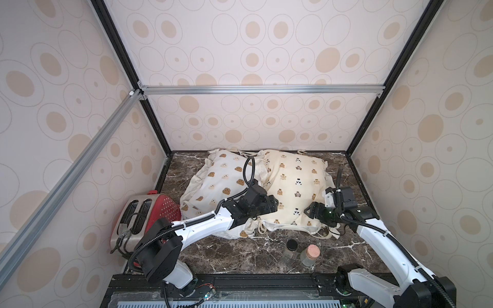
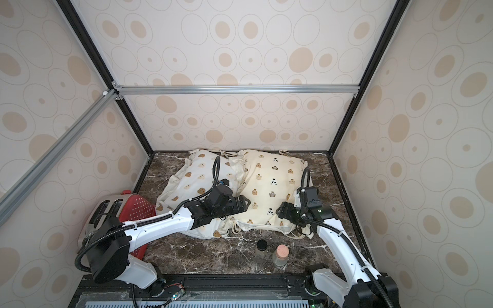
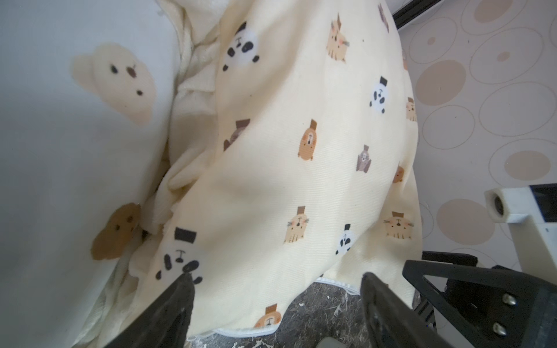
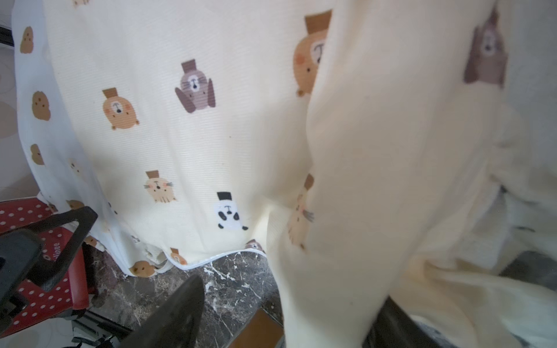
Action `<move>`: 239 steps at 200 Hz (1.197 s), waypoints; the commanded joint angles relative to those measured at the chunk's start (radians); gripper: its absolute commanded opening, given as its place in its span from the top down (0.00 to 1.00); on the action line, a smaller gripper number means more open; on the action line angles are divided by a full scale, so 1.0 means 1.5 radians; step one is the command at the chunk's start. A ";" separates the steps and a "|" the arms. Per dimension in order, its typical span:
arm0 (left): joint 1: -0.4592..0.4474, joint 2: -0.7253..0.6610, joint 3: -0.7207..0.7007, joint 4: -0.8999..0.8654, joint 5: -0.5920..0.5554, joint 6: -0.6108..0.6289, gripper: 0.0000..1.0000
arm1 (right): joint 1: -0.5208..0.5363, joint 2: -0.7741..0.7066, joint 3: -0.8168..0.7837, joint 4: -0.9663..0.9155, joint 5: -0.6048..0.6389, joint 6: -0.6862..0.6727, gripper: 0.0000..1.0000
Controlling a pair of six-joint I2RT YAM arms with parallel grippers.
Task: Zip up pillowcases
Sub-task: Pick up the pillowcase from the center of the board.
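Jaws on your left gripper (image 1: 275, 204) stand wide apart, empty, over the cream-yellow pillowcase (image 1: 293, 176). Your right gripper (image 1: 309, 210) gapes too, a fold of that fabric between its fingers.

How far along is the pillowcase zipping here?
Done: nothing I can confirm; no zipper shows clearly. In hand: the left end effector and right end effector are open near the front edge of the yellow pillowcase, gripping nothing. Left: apparently both zips, the white pillowcase included.

Table (image 1: 240, 256): pillowcases (image 1: 221, 181) (image 1: 296, 170), toaster (image 1: 149, 213), seemingly 2 jars (image 1: 292, 246) (image 1: 309, 254).
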 commanded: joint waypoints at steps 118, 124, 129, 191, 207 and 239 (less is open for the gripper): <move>-0.003 -0.027 -0.061 -0.052 -0.064 0.006 0.37 | 0.098 -0.016 0.019 -0.060 0.027 0.077 0.20; -0.003 -0.022 -0.056 -0.059 -0.065 0.008 0.38 | 0.097 -0.012 0.007 -0.043 0.020 0.079 0.21; -0.003 -0.017 -0.051 -0.061 -0.064 0.011 0.39 | 0.097 -0.008 -0.002 -0.031 0.021 0.080 0.21; -0.002 0.030 -0.052 -0.005 -0.063 0.011 0.49 | 0.088 0.064 -0.048 0.043 0.078 0.055 0.23; -0.001 0.043 -0.052 0.004 -0.072 0.012 0.52 | 0.077 0.083 -0.061 0.074 0.071 0.050 0.23; 0.000 0.070 -0.052 0.041 -0.049 0.000 0.62 | 0.035 0.126 -0.061 0.116 0.059 0.034 0.22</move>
